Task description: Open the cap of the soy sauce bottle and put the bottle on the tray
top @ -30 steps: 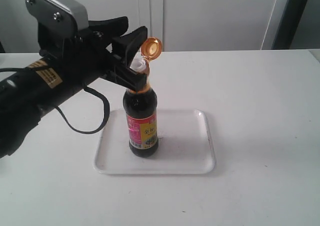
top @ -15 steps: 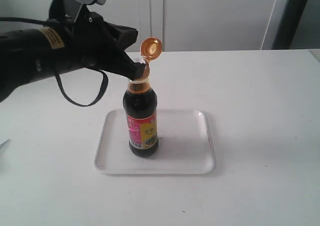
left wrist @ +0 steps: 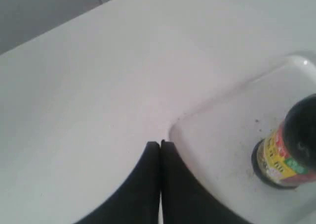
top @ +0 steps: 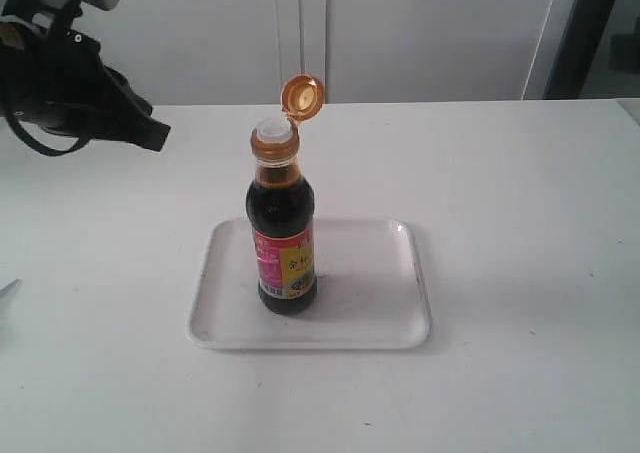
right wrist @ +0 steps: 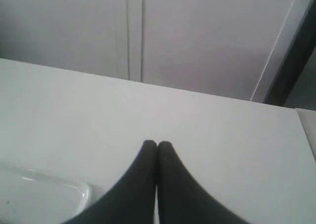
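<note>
The soy sauce bottle (top: 282, 235) stood upright on the white tray (top: 370, 308), toward the tray's left half as the exterior view showed it, its red-and-yellow label facing the camera. The golden-orange cap (top: 302, 95) was flipped open and tilted back on its hinge, leaving the white spout (top: 271, 128) bare above the matching collar. The tray lay flat on the white tabletop (top: 520, 223). The left tool (top: 150, 133) hung above the tabletop at the far left, well apart from the bottle and touching nothing; in its wrist view the two black fingers (left wrist: 148, 184) met at the tips, clenched on nothing. The right tool (right wrist: 157, 146) was likewise pressed closed and empty, with a corner of the tray (right wrist: 74, 192) showing at the lower left of its wrist view.
</note>
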Available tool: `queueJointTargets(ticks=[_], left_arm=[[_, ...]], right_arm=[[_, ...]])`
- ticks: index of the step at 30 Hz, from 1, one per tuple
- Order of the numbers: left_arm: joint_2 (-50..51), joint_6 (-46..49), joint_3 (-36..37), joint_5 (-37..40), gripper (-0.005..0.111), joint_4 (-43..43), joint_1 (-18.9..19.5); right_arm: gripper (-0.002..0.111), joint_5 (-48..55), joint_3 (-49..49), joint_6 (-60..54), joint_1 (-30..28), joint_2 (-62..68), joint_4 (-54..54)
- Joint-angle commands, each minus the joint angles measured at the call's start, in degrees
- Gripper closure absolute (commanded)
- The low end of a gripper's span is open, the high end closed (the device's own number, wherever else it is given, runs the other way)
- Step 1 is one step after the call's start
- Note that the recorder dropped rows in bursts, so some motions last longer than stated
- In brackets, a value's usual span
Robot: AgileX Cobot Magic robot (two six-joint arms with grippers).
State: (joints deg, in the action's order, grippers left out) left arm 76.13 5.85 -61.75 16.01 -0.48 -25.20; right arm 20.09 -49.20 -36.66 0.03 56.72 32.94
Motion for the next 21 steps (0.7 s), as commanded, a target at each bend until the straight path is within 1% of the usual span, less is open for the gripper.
queueJointTargets(ticks=[1, 4, 6, 10, 13, 15, 18, 21], left_arm=[[-2.9, 0.2, -0.4, 7.0, 0.107, 1.6, 1.2], [-5.3, 0.2, -0.4, 11.4, 0.107, 2.0, 1.2], [-7.0, -1.4, -0.4, 14.2, 0.107, 3.5, 1.2], [-9.2, -3.4, -0.3, 18.2, 0.107, 6.9, 1.2], [-10.4, -9.2, -0.1, 20.5, 0.107, 12.9, 1.2], [-10.8, -11.0, -0.1, 22.6, 0.107, 15.9, 1.2], [-11.5, -11.1, 0.0, 24.8, 0.107, 16.4, 1.2], [-13.3, -11.0, 1.4, 23.7, 0.107, 16.2, 1.2]], right_arm=[[0.108, 5.5, -1.0, -0.7, 0.2, 2.1, -0.6], [0.108, 6.7, -1.3, -0.7, 0.2, 4.6, -1.9], [0.108, 10.9, -3.4, 1.5, 0.2, 7.1, -6.1], [0.108, 17.4, -6.8, 11.1, 0.2, 8.8, -17.1], [0.108, 19.7, -7.2, 18.3, 0.2, 8.4, -24.9], [0.108, 21.5, -7.3, 22.8, 0.2, 8.0, -29.8], [0.108, 23.2, -7.3, 24.0, 0.2, 7.2, -29.7], [0.108, 22.7, -6.9, 24.0, 0.2, 5.3, -28.3]])
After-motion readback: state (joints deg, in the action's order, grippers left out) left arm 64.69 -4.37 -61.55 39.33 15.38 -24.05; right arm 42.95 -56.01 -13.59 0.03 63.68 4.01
